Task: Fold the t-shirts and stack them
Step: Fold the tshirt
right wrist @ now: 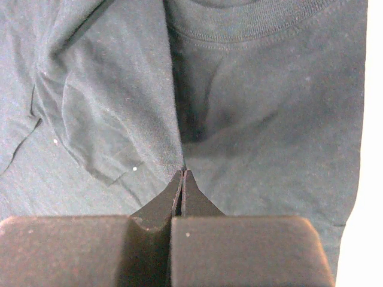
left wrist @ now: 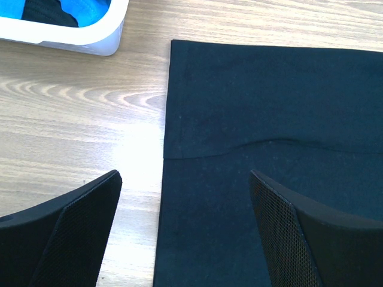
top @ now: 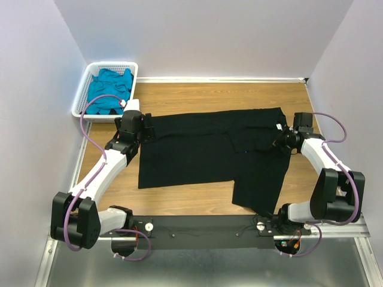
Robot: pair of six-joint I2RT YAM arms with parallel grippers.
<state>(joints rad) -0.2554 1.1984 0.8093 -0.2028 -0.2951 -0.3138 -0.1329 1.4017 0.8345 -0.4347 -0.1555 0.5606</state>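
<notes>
The black t-shirt lies partly folded on the wooden desk, in the middle. One part of it reaches down toward the near edge on the right side. The left gripper is at the left border of this shirt. Its fingers are spread wide, one over the bare wood and one over the cloth, and they hold nothing. The right gripper is on the right part of the shirt, near the collar and the small white label. Its fingers are pressed together, with the tips at a crease in the cloth. I cannot tell if any cloth is caught between them. In the far left corner stands a white basket, and the teal t-shirt lies crumpled inside it.
</notes>
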